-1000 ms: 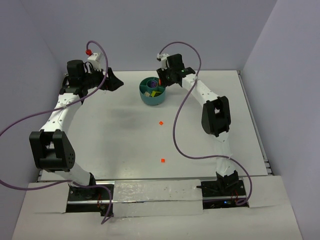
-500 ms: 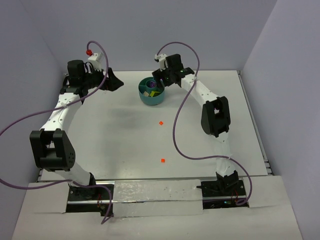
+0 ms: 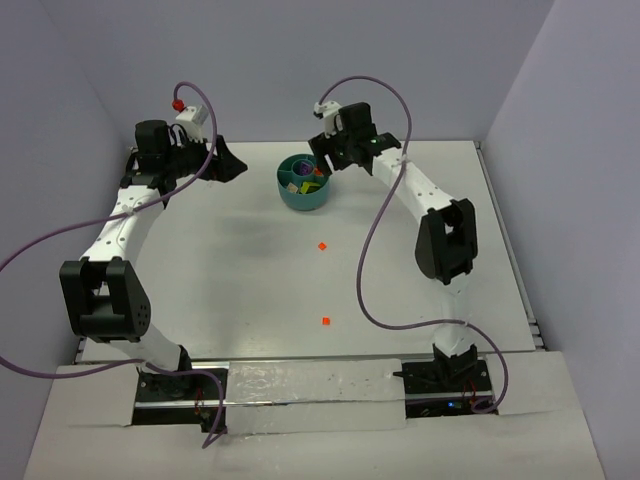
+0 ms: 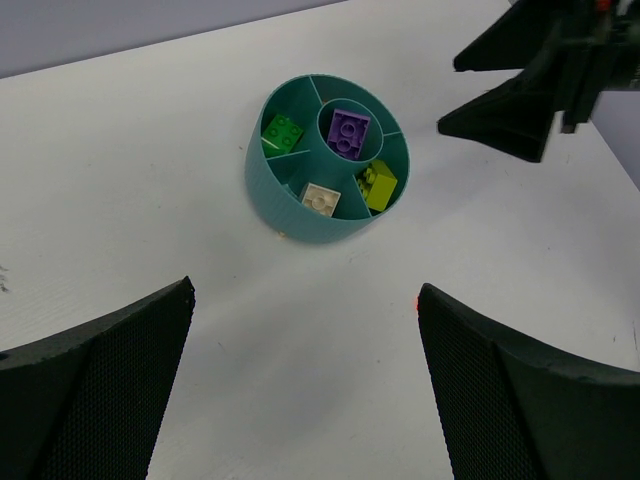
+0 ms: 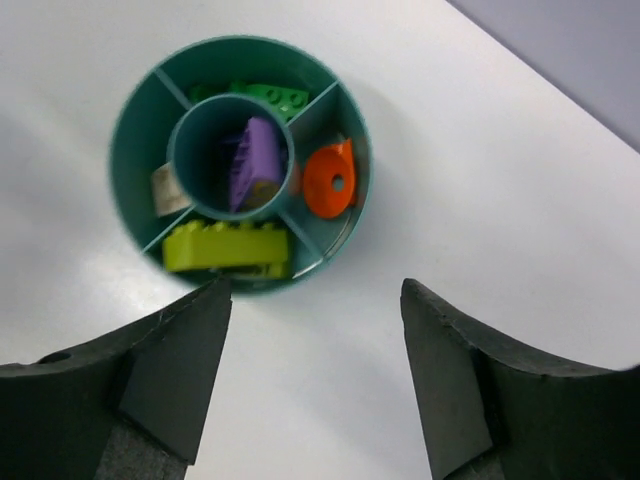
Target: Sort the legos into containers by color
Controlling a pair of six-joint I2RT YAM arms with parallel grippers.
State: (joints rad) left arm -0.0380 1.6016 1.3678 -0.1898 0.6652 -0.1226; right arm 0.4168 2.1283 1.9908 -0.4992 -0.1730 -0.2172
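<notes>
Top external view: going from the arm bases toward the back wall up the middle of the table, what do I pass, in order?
nearer orange-red lego → farther orange-red lego → teal bowl

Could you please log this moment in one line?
right gripper open above teal bowl | orange piece in wedge | left gripper open | orange brick and second brick on table

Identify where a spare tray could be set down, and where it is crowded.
Bare: the wide patch between the left arm and the far orange brick and near orange brick. Crowded: around the bowl, flanked by left gripper and right gripper.
</notes>
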